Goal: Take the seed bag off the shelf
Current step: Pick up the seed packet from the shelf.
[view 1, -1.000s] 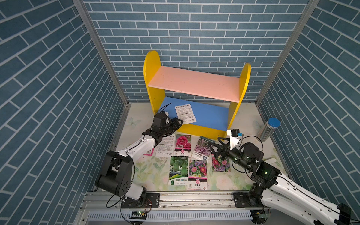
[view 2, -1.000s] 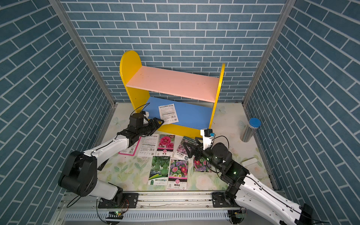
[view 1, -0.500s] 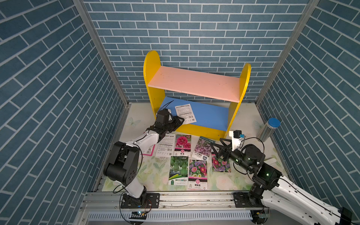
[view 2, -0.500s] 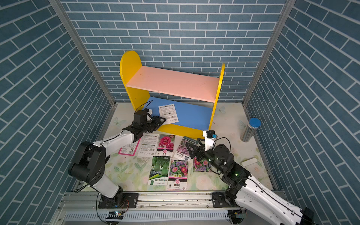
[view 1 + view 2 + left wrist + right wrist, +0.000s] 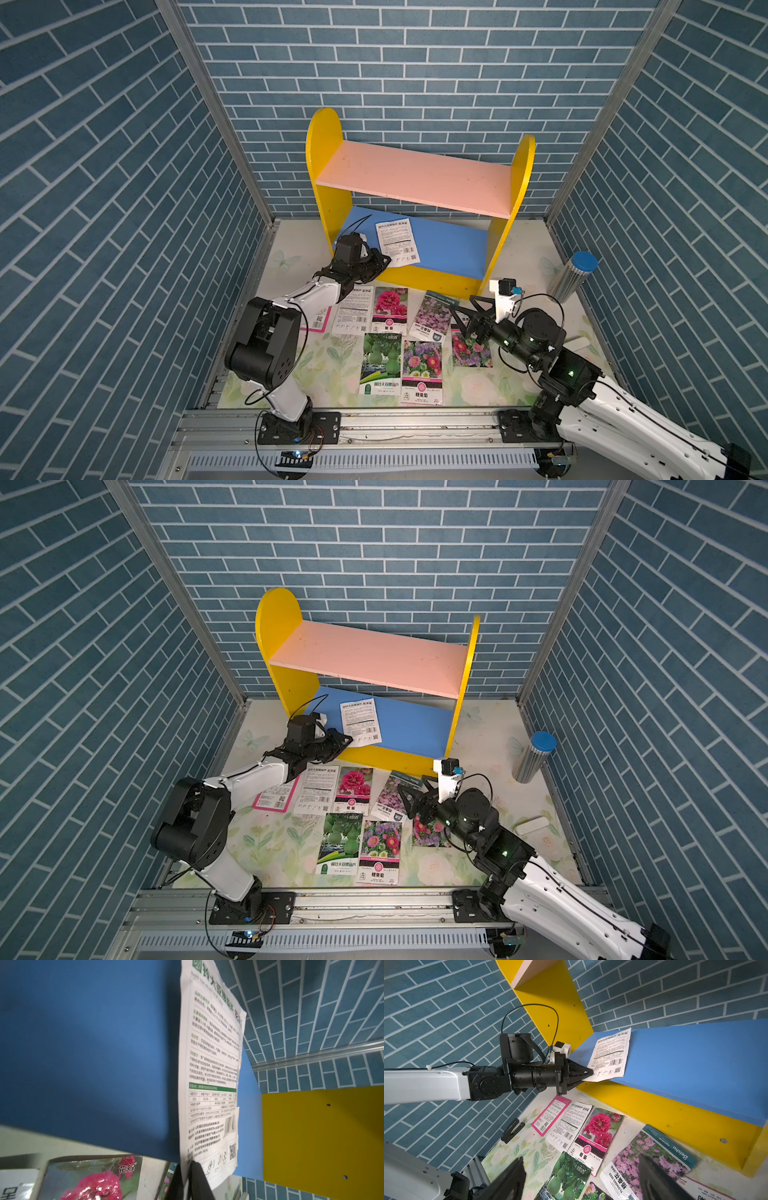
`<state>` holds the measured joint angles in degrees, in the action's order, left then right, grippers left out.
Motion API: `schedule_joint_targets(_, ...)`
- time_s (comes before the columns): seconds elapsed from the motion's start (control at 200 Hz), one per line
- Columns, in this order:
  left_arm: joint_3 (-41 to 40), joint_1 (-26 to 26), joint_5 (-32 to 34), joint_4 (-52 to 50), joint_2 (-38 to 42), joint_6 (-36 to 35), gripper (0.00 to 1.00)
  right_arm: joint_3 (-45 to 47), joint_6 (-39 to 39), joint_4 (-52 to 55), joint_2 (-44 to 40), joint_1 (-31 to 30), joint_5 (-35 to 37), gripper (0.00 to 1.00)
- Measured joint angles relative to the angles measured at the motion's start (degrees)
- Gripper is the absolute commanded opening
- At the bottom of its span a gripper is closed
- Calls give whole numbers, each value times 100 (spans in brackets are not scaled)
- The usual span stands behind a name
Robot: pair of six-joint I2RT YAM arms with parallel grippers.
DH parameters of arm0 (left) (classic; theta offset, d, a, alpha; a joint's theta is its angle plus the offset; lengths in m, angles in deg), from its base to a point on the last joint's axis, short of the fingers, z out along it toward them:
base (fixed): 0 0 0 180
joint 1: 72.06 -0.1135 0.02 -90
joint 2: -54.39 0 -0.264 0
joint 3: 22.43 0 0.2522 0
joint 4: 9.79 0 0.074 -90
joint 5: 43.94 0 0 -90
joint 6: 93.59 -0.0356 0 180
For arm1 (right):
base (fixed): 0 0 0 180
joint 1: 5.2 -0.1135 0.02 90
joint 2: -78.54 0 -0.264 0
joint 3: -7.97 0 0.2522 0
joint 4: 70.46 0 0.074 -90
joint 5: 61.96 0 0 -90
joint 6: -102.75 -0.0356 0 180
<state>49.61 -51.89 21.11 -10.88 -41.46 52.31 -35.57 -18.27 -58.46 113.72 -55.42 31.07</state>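
Note:
The shelf stands at the back, with yellow sides, a pink upper board and a blue lower board. A white printed seed bag lies on the blue board near its left end, its near edge hanging over the front. My left gripper is shut on that overhanging corner of the seed bag; the left wrist view shows both black fingers pinching the sheet. Over the packets on the mat, my right gripper is open and holds nothing.
Several seed packets lie in rows on the floral mat in front of the shelf. A silver cylinder with a blue cap stands at the right wall, with a small white object near it. A black clip lies at the left.
My left gripper has reached forward to the blue board's front edge and closed on the seed bag's near corner. The right arm has shifted only slightly and stays open.

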Motion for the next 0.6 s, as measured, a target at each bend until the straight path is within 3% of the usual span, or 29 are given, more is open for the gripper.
schedule_joint_targets(0.045, 11, 0, -57, -7, 0, -37, 0, 44, -2, -22, -11, 2, -7, 86)
schedule_joint_targets(0.29, 142, -4, -330, -127, 61, -448, 0, 372, -197, -507, 142, 225, -452, 86)
schedule_joint_targets(0.6, 33, 269, -1145, -942, 1211, -1871, 0, 544, -741, -1639, 597, 1322, -2070, 86)
